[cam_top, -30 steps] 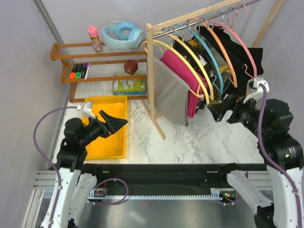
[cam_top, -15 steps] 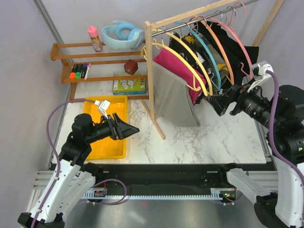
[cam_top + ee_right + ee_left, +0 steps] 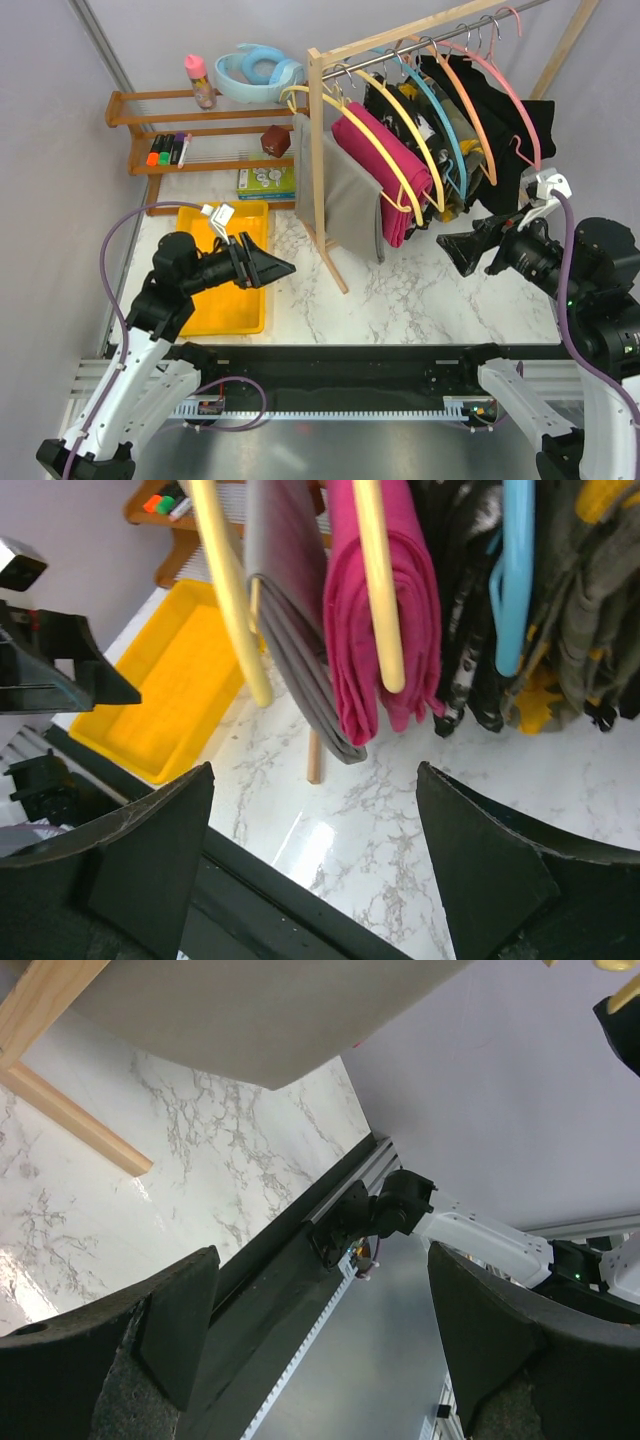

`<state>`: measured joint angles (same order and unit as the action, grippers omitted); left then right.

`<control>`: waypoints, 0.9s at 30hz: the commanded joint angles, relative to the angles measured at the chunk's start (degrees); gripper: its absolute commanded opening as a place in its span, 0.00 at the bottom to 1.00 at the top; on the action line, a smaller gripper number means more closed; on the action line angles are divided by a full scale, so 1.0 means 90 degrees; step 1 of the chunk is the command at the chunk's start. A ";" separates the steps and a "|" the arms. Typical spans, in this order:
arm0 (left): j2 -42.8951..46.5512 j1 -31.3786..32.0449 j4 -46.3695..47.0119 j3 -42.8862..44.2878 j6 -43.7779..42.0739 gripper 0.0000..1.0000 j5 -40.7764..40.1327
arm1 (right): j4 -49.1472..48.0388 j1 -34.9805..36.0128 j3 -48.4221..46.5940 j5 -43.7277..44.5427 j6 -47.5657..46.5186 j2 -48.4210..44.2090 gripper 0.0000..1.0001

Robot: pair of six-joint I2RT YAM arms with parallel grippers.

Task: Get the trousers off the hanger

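Your right claw [image 3: 456,244] is gaping empty near the trousers [image 3: 352,198], left claw [image 3: 270,266] likewise; you're lining up a grasp, next needing the magenta pair [image 3: 390,170] pinched.

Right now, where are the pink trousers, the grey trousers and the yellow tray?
pink trousers [image 3: 425,620], right wrist view, on the middle of the folded cloth.
grey trousers [image 3: 350,200], top view, on the middle of the hanging panel.
yellow tray [image 3: 225,310], top view, on its bare floor.

- Nothing here that I can actually read.
- Green box [image 3: 265,181] by the wooden rack [image 3: 160,130]: printed front, too small to make out.
- Pink bottle [image 3: 201,82]: label blurred.
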<state>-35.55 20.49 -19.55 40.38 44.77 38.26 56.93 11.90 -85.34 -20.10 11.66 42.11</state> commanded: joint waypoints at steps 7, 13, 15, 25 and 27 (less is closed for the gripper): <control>0.0024 0.0028 0.0677 0.0435 -0.0297 0.93 0.0524 | -0.2240 0.0035 -0.0117 -0.2054 0.1194 0.0740 0.84; 0.0093 0.0018 0.0747 0.0367 -0.0268 0.93 0.0573 | -0.2448 0.0191 -0.0478 -0.2045 0.1185 0.1550 0.81; 0.0122 0.0018 0.0747 0.0328 -0.0248 0.93 0.0563 | -0.2370 0.0511 -0.0605 -0.1647 0.1049 0.1669 0.80; 0.0307 0.0018 0.0747 0.0104 -0.0151 0.93 0.0553 | -0.2741 0.1812 -0.0605 -0.0384 0.0814 0.2176 0.67; 0.0356 0.0028 0.0737 0.0055 -0.0122 0.93 0.0544 | -0.2644 0.1812 -0.0937 -0.0491 0.0794 0.2391 0.68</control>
<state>-33.39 20.49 -14.81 41.78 44.45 41.21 36.47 27.97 -88.51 -27.38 20.12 61.49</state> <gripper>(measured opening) 0.925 0.674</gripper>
